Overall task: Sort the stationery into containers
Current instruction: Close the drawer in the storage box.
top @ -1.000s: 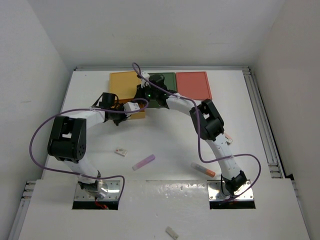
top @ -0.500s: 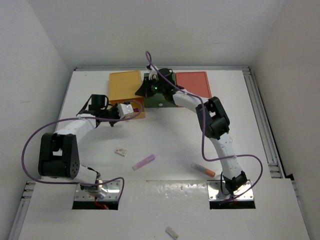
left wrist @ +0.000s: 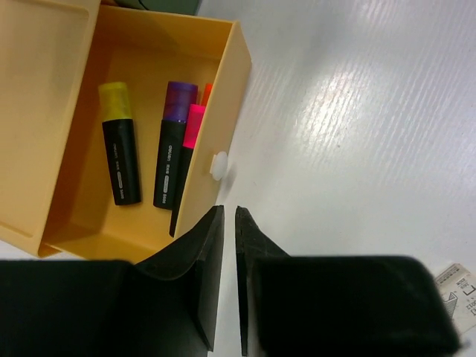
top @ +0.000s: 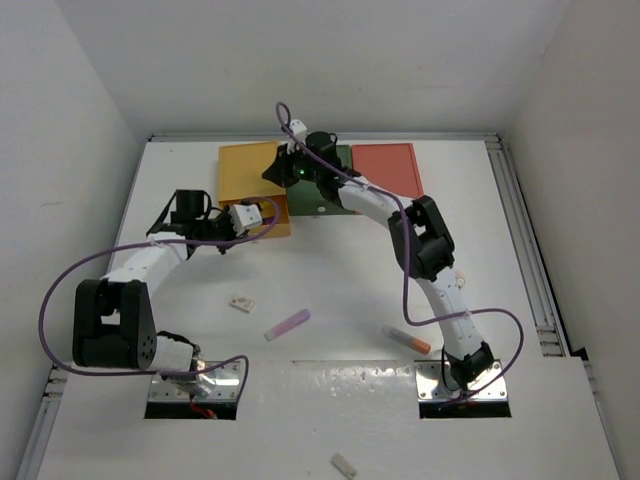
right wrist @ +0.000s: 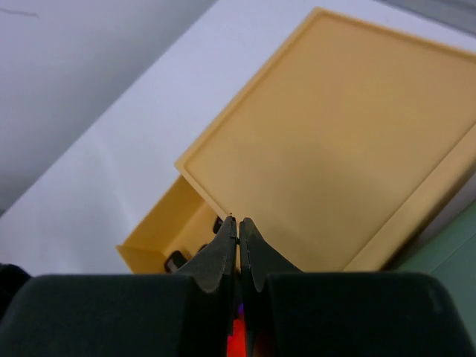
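Note:
The mustard yellow box (top: 248, 168) has its drawer (left wrist: 82, 201) pulled out. In it lie black markers with a yellow cap (left wrist: 117, 152), a purple cap (left wrist: 172, 149) and a pink cap (left wrist: 190, 145), plus an orange tip (left wrist: 207, 93). My left gripper (top: 260, 214) (left wrist: 229, 217) is slightly open and empty, just short of the drawer's white knob (left wrist: 218, 165). My right gripper (top: 278, 168) (right wrist: 238, 222) is shut above the yellow box lid (right wrist: 349, 149). A lilac stick (top: 288, 323), a clear orange-tipped tube (top: 406, 339) and an eraser (top: 241, 302) lie on the table.
The dark green box (top: 338, 196) is mostly under my right arm. The salmon red box (top: 388, 170) stands to its right. A small pale item (top: 458, 276) lies by my right forearm. A whitish stub (top: 343, 464) lies on the near ledge. Purple cables loop over both arms.
My left arm has drawn back to the left, its gripper still at the drawer front. My right gripper has risen and moved slightly back above the yellow box.

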Available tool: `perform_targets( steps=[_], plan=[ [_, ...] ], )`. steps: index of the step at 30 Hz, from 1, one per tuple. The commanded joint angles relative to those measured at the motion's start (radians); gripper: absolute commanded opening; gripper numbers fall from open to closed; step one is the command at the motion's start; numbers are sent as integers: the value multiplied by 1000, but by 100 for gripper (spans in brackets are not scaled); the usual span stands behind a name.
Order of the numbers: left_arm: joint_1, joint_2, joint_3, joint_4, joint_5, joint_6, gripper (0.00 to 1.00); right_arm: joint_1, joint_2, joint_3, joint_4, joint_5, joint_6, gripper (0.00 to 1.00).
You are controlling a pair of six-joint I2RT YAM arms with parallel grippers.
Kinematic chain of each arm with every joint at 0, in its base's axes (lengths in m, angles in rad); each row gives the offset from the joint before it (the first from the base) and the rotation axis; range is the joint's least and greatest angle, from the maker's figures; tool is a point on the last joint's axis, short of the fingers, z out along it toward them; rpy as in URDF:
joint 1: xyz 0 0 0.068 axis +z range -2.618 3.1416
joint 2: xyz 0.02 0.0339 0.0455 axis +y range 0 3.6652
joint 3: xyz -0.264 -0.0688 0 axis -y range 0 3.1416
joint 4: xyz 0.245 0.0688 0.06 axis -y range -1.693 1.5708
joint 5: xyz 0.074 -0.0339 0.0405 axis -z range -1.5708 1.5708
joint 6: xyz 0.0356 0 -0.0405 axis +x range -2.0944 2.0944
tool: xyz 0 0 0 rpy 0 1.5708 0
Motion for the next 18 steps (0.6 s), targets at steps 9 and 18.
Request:
perform_targets(
  steps=[9, 18],
  plan=[
    [24, -66, -14, 0, 51, -50, 20, 14, 101, 79, -72, 78, -135, 3],
    [27, -77, -31, -15, 40, -30, 20, 31, 101, 108, -253, 84, -175, 0]
  ],
)
